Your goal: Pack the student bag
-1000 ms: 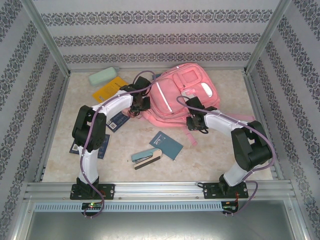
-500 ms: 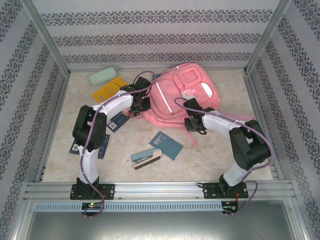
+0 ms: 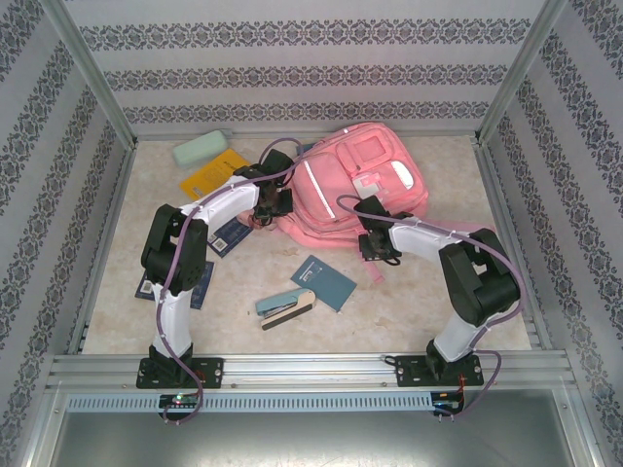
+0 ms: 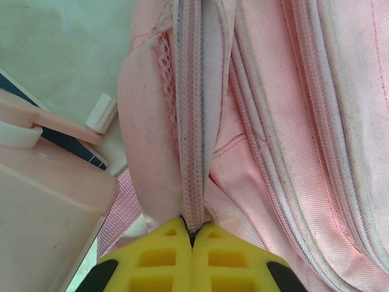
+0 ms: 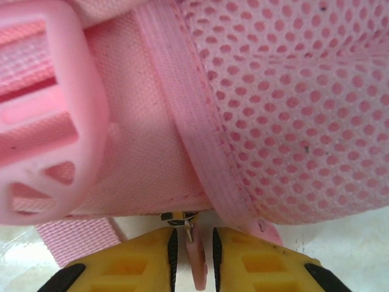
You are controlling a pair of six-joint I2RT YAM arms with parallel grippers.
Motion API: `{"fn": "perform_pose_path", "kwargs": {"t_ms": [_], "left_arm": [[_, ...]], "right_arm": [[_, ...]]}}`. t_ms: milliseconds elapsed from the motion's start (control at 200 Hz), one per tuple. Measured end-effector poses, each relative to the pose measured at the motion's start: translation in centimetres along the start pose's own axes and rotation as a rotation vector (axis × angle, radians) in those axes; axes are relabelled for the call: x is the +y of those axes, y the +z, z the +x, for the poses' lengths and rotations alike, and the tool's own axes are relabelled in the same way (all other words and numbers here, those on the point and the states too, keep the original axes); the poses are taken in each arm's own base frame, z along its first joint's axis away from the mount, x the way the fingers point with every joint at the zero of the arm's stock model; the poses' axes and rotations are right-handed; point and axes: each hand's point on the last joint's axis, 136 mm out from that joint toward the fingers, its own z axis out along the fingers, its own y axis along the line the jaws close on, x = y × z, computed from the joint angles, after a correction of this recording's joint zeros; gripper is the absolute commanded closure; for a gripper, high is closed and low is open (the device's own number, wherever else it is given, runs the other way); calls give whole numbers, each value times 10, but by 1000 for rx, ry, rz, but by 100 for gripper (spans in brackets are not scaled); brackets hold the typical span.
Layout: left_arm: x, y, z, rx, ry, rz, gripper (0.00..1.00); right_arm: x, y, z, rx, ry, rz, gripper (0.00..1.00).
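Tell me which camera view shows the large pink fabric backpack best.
The top external view: the whole large pink fabric backpack lies there, pockets and straps visible. The left wrist view shows only its zip seam; the right wrist view, mesh, strap and buckle.

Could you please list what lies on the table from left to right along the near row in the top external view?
Dark blue booklet → teal and beige stapler → teal blue notebook → pink fabric strap end.

You get bright, even overhead light with soft, short shadows on the pale marbled bench (image 3: 419,292). Both wrist views are sharp mid-frame, softening toward 6 o'clock.
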Motion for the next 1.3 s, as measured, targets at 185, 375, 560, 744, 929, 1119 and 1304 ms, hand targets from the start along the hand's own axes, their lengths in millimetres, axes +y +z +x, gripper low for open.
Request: {"fn": "perform_pose_path", "kwargs": {"t_ms": [185,375,560,744,929,1119,1304], "left_arm": [[-2,0,1,8,-1,11,100],[-4,2,6,25,-20,32,100],[-11,7,11,44,-73,82,100],[-21,11,13,50,-137,137,100],[-31,15,13,34,-204,189,100],[-39,17,6,-4,-256,231,100],[-38,13,3,-35,-262,236,72]], "right_arm": [[1,0,-1,-8,6,15,100],[16,-3,3,-15,-34,7,100],[65,-25,-6,-68,-114,-71,100],[111,-43,-16,-99,-153,-163,100],[135,-39,-20,-49,-147,-197,100],[148,-31,-19,16,-125,-216,100],[160,-34,-11,47,-117,-249,84]]}}
